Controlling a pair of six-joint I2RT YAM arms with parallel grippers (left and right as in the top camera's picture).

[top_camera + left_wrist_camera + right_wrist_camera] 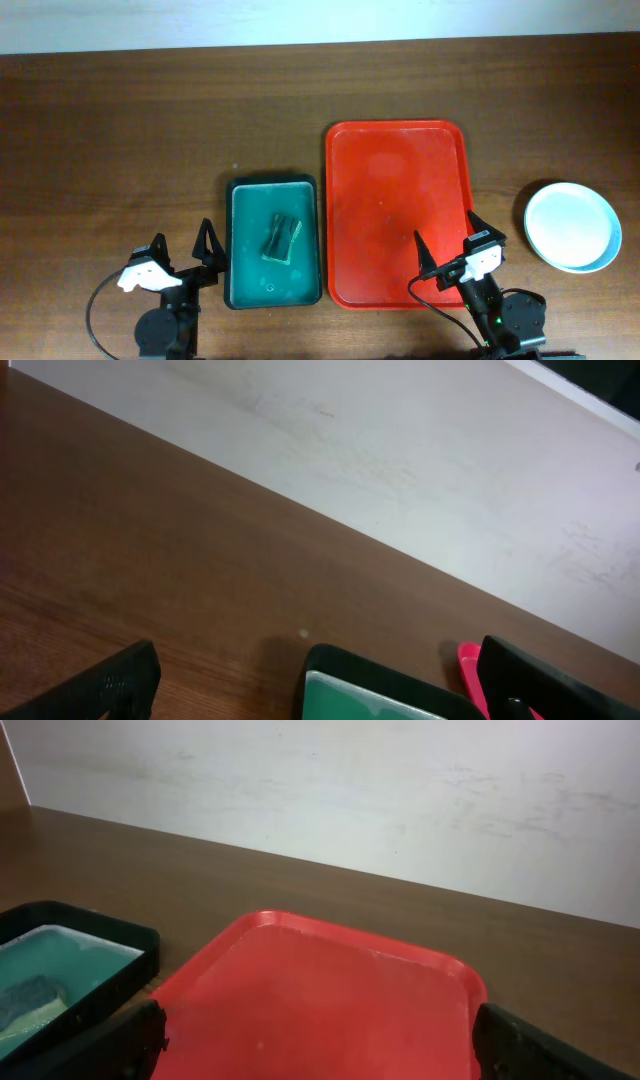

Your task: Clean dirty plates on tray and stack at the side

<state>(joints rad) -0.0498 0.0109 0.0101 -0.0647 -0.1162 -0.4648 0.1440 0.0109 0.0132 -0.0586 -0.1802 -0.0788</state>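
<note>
The red tray (397,210) lies right of centre with nothing on it; it also shows in the right wrist view (320,1000). The pale plates (572,226) sit as one stack on the table to the tray's right; how many are in it I cannot tell. My left gripper (182,252) is open and empty near the front edge, left of the teal basin. My right gripper (450,248) is open and empty over the tray's front right corner; its fingertips (318,1045) frame the tray in the right wrist view.
A dark-rimmed teal basin (272,290) holds a green sponge (281,239), left of the tray; its corner shows in the left wrist view (345,670). A pale wall (400,790) borders the table's far edge.
</note>
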